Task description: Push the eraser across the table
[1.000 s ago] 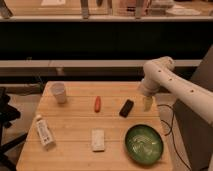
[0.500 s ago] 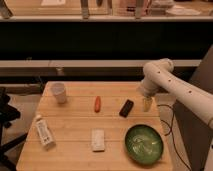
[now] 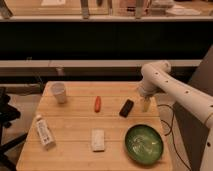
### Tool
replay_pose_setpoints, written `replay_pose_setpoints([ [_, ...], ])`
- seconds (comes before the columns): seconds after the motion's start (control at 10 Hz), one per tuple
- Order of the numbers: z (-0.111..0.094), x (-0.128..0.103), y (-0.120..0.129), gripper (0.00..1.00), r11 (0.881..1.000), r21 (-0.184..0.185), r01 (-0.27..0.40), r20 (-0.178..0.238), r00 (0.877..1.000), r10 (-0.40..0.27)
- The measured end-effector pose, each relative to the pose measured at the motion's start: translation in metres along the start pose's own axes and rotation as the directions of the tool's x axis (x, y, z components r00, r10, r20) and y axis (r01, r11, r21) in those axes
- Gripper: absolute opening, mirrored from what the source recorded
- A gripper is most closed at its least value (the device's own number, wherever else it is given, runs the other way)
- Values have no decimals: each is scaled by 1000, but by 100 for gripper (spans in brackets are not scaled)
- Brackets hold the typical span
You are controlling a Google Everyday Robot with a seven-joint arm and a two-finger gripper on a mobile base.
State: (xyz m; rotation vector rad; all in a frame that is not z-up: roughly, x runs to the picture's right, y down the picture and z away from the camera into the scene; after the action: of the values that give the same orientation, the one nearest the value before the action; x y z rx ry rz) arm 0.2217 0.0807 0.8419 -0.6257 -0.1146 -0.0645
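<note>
Movement: slight; arm and gripper have sunk a little, while the eraser sits where it did a second ago and half a second ago.
Arm (image 3: 167, 82): white and jointed, reaching in from the right edge and bending down over the table's far right corner.
Gripper (image 3: 145, 104): pointed downward, low over the table, just to the right of the eraser; whether it is open or closed cannot be told, and it holds nothing that can be seen.
Eraser (image 3: 126, 108): small, black and flat, lying at a slant on the right half of the table, between the orange piece and the gripper; contact with the gripper cannot be confirmed.
Table (image 3: 75, 125): light wooden planks, square top.
Orange piece (image 3: 97, 103): small and carrot-like, left of the eraser, apart from it.
Cup (image 3: 59, 92): white, at the far left corner.
Tube (image 3: 44, 132): white, lying along the left edge.
White block (image 3: 98, 140): near the front, in the middle.
Bowl (image 3: 144, 144): green, at the front right, nearer the camera than the eraser.
Step in hand: by appearance, lining up beside the eraser, with the push itself not yet begun.
Next move: likely a low sideways sweep leftward, meeting the eraser's right side squarely so it slides rather than spins; the orange piece lies along that path and may be struck.
</note>
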Motion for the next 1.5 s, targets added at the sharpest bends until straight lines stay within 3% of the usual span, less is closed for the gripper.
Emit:
replay_pose_setpoints([
  [1.1,10,-5,-4,80,999,-14,36,11,999,-35],
  [1.4,12,-6,-5,66,999,-18,42,14,999,-42],
  [1.5,12,-6,-6,69,999,-18,45,15,999,-45],
])
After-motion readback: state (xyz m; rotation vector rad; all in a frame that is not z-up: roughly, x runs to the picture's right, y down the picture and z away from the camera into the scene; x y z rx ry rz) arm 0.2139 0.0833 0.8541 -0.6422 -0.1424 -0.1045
